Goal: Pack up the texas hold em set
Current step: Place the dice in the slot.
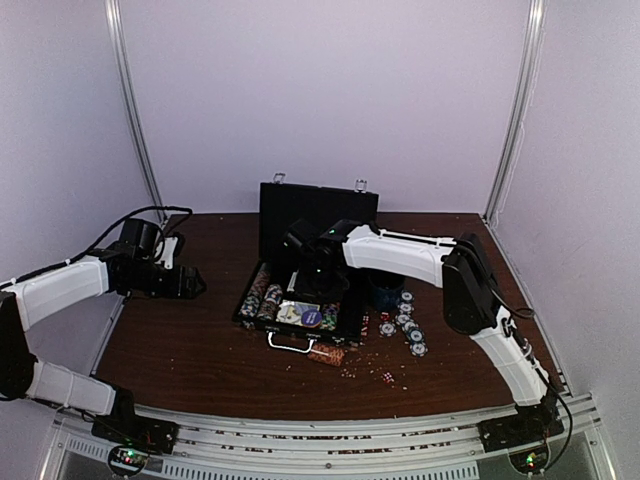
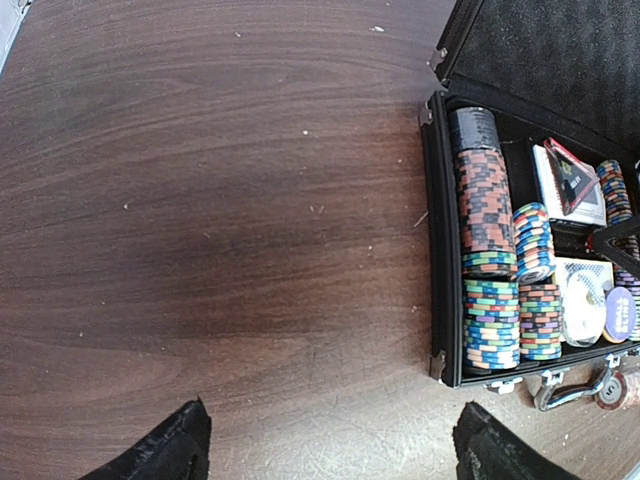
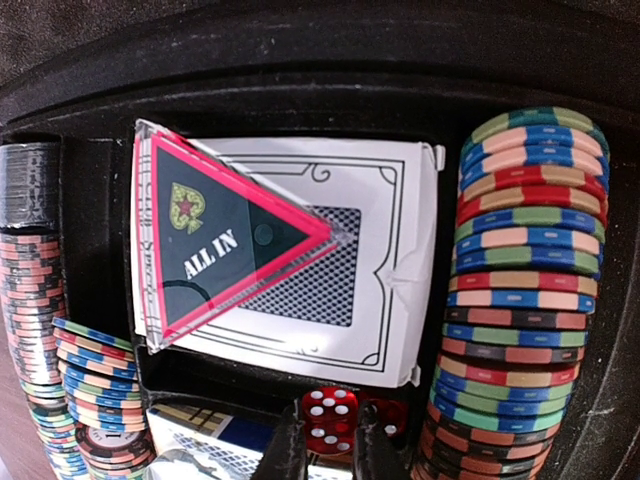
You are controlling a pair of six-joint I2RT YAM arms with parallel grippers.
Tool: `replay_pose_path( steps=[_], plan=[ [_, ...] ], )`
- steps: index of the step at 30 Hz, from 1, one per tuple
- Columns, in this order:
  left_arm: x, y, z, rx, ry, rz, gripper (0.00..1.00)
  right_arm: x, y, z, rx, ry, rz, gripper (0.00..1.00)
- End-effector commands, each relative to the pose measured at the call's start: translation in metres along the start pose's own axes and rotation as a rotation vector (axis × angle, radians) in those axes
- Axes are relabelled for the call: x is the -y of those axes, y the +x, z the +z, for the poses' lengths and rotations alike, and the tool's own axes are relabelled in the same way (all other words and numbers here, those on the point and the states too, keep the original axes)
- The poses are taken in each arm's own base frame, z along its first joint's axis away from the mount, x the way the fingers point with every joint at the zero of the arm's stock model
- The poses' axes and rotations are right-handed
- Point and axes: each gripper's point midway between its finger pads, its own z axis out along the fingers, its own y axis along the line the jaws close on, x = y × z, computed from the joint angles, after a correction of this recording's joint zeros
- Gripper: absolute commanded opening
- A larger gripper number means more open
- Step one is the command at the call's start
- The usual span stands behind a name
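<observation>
The black briefcase (image 1: 262, 312) lies open mid-table with its lid (image 1: 318, 205) upright and its silver handle (image 1: 290, 342) facing me. Rows of striped chips (image 3: 520, 300) fill its slots, and a card deck (image 3: 350, 290) with a red "ALL IN" triangle (image 3: 215, 235) on it lies in the middle. My right gripper (image 3: 330, 455) is inside the case, shut on a red die (image 3: 330, 420); a second die (image 3: 395, 415) lies beside it. My left gripper (image 2: 330, 455) is open and empty over bare table left of the case (image 2: 445, 250).
Loose chips (image 1: 408, 325) lie on the table right of the case, next to a dark blue cup (image 1: 385, 290). A short roll of chips (image 1: 327, 353) lies in front of the handle. Tiny red dice (image 1: 385, 377) are scattered near the front edge.
</observation>
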Motion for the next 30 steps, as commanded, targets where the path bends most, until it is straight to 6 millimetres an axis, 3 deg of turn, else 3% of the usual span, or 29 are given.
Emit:
replay_pose_path(
  steps=[1, 7, 16, 20, 24, 27, 30],
  plan=[
    [0.000, -0.016, -0.002, 0.043, 0.000, 0.010, 0.87, 0.025, 0.002, 0.015, -0.006, 0.104, -0.001, 0.07],
    [0.000, -0.017, -0.003, 0.045, 0.001, 0.010, 0.87, 0.021, 0.000, 0.014, -0.002, 0.087, 0.000, 0.29],
    [0.000, -0.018, -0.004, 0.050, 0.000, 0.011, 0.87, 0.001, -0.012, 0.000, 0.030, 0.012, -0.009, 0.38],
    [0.000, -0.017, -0.005, 0.052, 0.002, 0.010, 0.87, -0.025, -0.032, -0.029, 0.092, -0.096, -0.034, 0.44],
    [0.002, -0.016, -0.004, 0.047, 0.013, 0.007, 0.87, -0.044, -0.045, -0.072, 0.150, -0.190, -0.093, 0.48],
    [0.005, -0.016, -0.004, 0.047, 0.026, 0.007, 0.87, -0.039, -0.041, -0.098, 0.148, -0.185, -0.141, 0.48],
    [0.006, -0.019, -0.007, 0.058, 0.033, 0.012, 0.87, -0.016, -0.017, -0.119, 0.136, -0.107, -0.211, 0.50]
  ],
)
